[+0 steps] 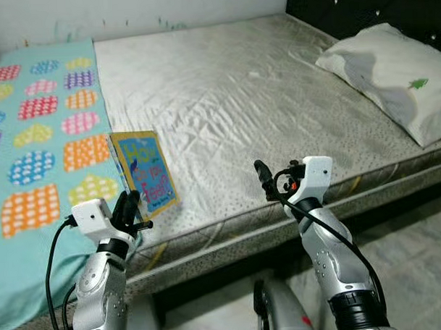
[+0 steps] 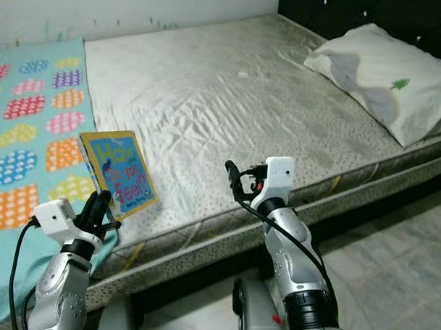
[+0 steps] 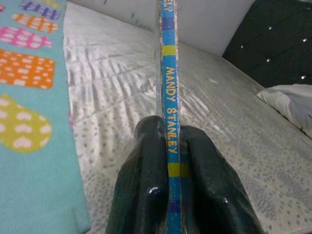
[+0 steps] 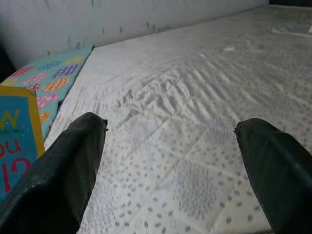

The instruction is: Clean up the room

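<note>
A thin blue and yellow picture book point(image 1: 145, 172) is held upright above the front edge of the bed point(image 1: 225, 100). My left gripper point(image 1: 129, 209) is shut on its lower edge. In the left wrist view the book's spine point(image 3: 169, 97) is pinched between both black fingers point(image 3: 144, 185). My right gripper point(image 1: 266, 179) hovers open over the mattress edge to the right of the book, with nothing between its fingers point(image 4: 58, 175). A corner of the book point(image 4: 17, 136) shows in the right wrist view.
A turquoise blanket point(image 1: 38, 128) with coloured patches covers the bed's left part. A white pillow point(image 1: 395, 72) lies at the right against a dark headboard point(image 1: 374, 7). Grey floor point(image 1: 419, 259) runs beside the bed on the right.
</note>
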You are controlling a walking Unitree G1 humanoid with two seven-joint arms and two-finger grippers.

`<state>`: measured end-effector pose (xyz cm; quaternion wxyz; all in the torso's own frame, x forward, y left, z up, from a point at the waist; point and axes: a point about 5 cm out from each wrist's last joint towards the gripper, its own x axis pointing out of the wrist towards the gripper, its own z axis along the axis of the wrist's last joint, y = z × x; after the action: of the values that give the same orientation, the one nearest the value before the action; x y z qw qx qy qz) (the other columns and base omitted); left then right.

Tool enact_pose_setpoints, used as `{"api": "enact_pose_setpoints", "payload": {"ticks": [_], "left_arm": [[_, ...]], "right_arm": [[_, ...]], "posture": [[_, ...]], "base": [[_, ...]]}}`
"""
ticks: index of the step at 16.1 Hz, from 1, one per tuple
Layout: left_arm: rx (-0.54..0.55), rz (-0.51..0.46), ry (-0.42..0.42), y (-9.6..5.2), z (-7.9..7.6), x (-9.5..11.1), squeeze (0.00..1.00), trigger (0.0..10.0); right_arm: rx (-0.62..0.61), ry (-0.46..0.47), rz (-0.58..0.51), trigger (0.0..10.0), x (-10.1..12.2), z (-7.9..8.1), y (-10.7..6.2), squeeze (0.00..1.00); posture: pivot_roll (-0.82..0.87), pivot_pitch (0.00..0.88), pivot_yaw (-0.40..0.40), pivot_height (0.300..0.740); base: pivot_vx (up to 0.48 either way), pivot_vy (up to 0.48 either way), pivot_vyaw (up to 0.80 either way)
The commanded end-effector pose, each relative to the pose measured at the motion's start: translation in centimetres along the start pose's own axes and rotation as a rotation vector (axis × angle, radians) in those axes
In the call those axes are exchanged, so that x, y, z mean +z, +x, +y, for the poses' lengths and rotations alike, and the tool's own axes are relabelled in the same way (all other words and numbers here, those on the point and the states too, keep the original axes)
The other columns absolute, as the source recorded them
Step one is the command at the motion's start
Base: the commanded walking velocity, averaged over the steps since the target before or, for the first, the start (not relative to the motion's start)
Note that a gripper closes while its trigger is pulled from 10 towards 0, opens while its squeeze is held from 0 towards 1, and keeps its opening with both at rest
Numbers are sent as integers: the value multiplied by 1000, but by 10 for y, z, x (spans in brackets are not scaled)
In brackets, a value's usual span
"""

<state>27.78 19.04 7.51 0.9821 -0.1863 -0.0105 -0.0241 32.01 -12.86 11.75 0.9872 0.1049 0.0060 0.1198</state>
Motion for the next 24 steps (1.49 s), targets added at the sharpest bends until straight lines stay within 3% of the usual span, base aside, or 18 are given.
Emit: {"api": "enact_pose_setpoints", "payload": {"ticks": [1,7,15,16,17,18,21,24], "left_arm": [[-16,-47,17,4,-4,12,0,0],[-31,-27,9,16,-10,13,0,0],[-44,14,53,38,-14,15,0,0],[-31,22,56,39,-14,15,0,3373],[-35,21,50,40,-14,18,0,7608],[-25,13,64,39,-13,19,0,10000],[38,20,140,31,-7,19,0,10000],[62,18,75,25,-2,17,0,10000]], "right_arm": [[14,-4,-14,10000,6,1,3,0],[2,-23,-18,10000,8,-5,7,0],[-72,-63,-37,10000,6,-13,10,0],[-91,-75,-42,10000,6,-15,9,0],[-99,-90,-40,10000,5,-16,9,0],[-114,-90,-33,10000,1,-17,7,0],[-124,-87,-34,10000,-2,-14,4,0],[-136,-110,-22,10000,-10,-18,-4,0]], "posture": [[-75,0,-8,655],[-89,0,-7,735],[-103,0,24,740],[-93,0,25,740],[-93,0,25,740],[-81,0,28,740],[-80,0,28,740],[-71,0,28,740]], "base": [[0,0,0],[0,0,0],[0,0,0],[0,0,0],[0,0,0],[0,0,0],[0,0,0],[0,0,0]]}}
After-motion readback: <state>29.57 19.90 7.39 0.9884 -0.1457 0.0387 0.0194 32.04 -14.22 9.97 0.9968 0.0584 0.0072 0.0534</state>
